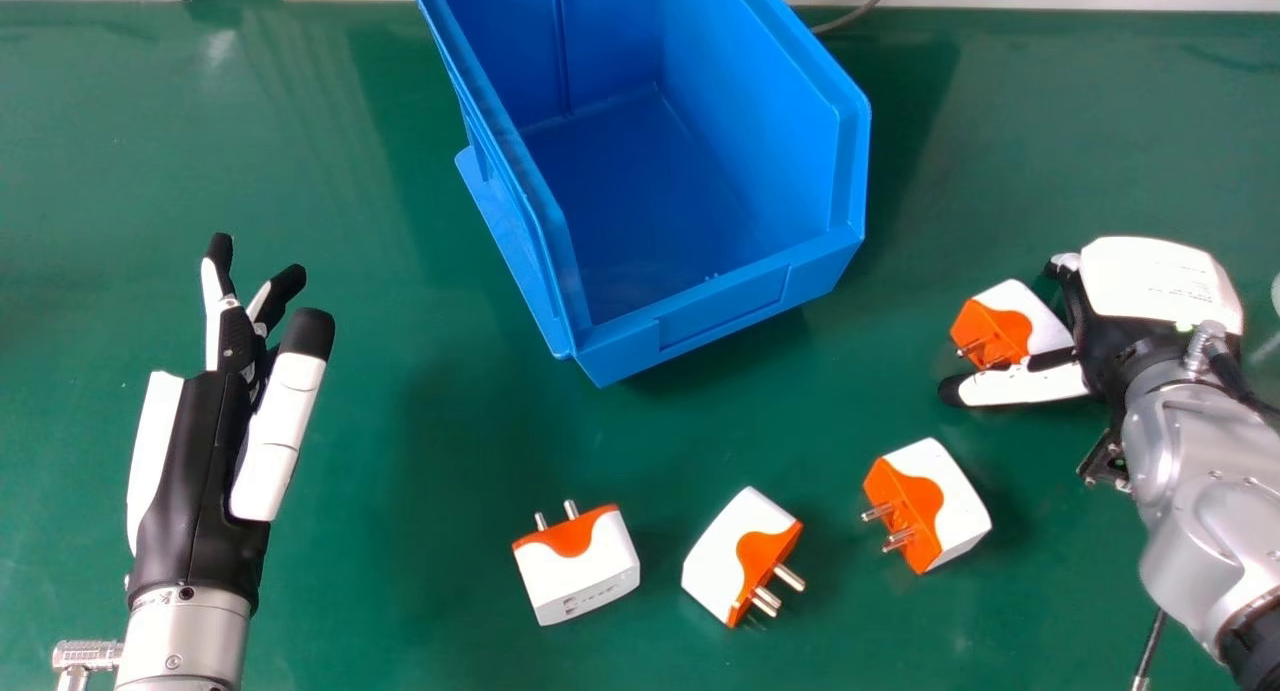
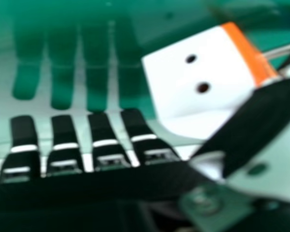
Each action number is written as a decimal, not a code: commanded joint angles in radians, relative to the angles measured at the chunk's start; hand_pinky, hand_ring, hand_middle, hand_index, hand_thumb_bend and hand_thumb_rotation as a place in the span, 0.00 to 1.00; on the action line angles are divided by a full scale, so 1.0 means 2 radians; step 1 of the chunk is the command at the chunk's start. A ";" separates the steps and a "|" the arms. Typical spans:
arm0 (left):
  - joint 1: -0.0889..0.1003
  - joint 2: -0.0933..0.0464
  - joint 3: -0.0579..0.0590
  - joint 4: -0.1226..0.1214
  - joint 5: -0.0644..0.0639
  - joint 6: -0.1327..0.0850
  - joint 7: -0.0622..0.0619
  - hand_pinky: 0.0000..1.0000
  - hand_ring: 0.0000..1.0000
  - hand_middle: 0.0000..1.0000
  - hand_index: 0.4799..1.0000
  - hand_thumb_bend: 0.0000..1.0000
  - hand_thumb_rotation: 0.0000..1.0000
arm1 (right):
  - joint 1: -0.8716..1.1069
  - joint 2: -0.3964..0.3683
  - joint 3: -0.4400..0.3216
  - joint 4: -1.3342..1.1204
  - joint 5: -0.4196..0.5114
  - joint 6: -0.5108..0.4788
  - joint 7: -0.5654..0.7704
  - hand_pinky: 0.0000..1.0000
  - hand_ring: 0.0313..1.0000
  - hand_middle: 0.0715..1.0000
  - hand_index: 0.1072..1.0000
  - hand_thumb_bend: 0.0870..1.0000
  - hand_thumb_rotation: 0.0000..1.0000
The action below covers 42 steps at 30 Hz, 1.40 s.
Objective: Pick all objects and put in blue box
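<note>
The blue box (image 1: 700, 171) stands at the back centre in the head view, its inside bare. At the right, the right hand (image 1: 1160, 286) is open around a white and orange adapter (image 1: 1040, 316), its thumb along the near side. In the right hand view the same adapter (image 2: 188, 77) sits between the straight fingers of the right hand (image 2: 104, 135) and the thumb; a firm grip cannot be made out. Three similar adapters lie nearer the front: one left (image 1: 585, 566), one in the middle (image 1: 735, 561), one right (image 1: 945, 501). My left hand (image 1: 205, 451) is open at the left, holding nothing.
All of this is over a green tabletop (image 1: 400, 581). A dark cable (image 1: 862, 11) runs behind the box, near a pale edge along the back. Free surface lies between the left hand and the box, and between the box and the front adapters.
</note>
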 commanded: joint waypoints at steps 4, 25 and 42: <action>0.005 0.009 0.003 -0.018 0.004 -0.001 0.001 0.89 0.95 0.93 0.90 0.84 1.00 | -0.003 0.011 0.001 0.003 0.004 -0.013 -0.023 0.52 0.57 0.62 0.57 0.67 0.62; 0.005 0.015 0.006 -0.031 -0.005 0.013 -0.004 0.85 0.93 0.90 0.86 0.83 0.97 | 0.016 0.015 -0.021 -0.011 0.044 -0.050 -0.051 0.07 0.11 0.23 0.45 0.42 0.12; -0.008 0.013 0.003 -0.023 -0.004 0.017 -0.004 0.84 0.92 0.90 0.84 0.83 0.96 | 0.089 0.019 -0.067 -0.198 0.036 0.022 -0.057 0.35 0.42 0.46 0.44 0.45 0.06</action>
